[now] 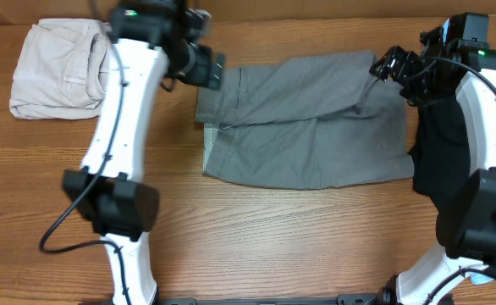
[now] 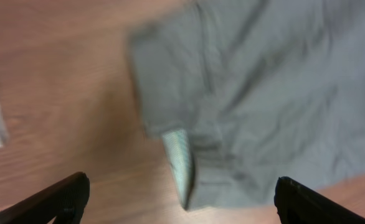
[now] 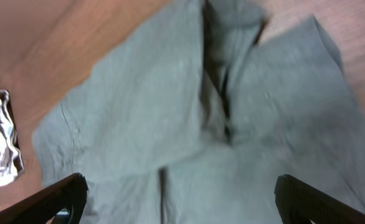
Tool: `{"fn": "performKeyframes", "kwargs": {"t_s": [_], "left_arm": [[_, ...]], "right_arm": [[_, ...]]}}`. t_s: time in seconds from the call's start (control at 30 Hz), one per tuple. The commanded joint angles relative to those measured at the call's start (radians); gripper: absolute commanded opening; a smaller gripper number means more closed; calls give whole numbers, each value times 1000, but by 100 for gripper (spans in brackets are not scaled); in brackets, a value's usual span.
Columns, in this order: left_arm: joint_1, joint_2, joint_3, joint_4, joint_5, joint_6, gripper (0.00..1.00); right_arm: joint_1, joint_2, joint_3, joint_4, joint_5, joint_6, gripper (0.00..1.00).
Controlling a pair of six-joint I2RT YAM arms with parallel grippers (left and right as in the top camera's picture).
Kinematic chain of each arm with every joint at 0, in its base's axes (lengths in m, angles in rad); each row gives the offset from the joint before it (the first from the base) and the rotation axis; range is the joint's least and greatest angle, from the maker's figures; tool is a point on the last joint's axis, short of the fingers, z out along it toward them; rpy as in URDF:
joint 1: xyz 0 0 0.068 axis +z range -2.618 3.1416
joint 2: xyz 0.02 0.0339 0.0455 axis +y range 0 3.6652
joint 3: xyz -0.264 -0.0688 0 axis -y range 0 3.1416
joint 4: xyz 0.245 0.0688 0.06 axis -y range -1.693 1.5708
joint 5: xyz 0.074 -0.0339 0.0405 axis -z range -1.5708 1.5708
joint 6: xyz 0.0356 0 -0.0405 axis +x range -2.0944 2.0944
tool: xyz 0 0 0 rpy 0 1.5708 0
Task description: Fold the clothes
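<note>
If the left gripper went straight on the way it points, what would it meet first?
Most likely the grey shorts, near their edge; the open left gripper points down at them. The view is blurred, so the depth is unclear.

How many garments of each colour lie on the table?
Grey: 1, the grey shorts
Beige: 1, the beige garment
Black: 1, the black garment
Total: 3

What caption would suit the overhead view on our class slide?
Left fingers and right fingers, both open, poised at opposite ends of grey shorts on a wooden table.
</note>
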Motion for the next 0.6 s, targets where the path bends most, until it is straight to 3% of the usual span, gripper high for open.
{"fn": "performKeyframes", "kwargs": {"t_s": [0.0, 0.07, 0.23, 0.27, 0.3, 0.33, 0.37, 0.57], "left_arm": [[-45, 64, -5, -49, 22, 40, 95], [-60, 98, -5, -72, 35, 40, 90], [-107, 176, -5, -100, 52, 56, 68], [-119, 187, -5, -106, 52, 56, 59], [-129, 197, -5, -112, 52, 59, 41], [-138, 208, -8, -116, 52, 59, 13], [-146, 212, -12, -117, 53, 58, 4], [-187, 219, -127, -76, 53, 54, 4]], "right_arm": [[-8, -26, 13, -28, 80, -20, 100], [-11, -26, 12, -33, 109, -23, 100], [-13, -26, 12, -31, 130, -46, 100], [-13, -26, 12, -31, 131, -46, 100], [-13, -26, 12, -31, 133, -46, 100], [-13, -26, 12, -29, 133, -46, 100], [-13, -26, 12, -28, 133, -46, 100], [-13, -26, 12, -30, 133, -47, 100]]}}
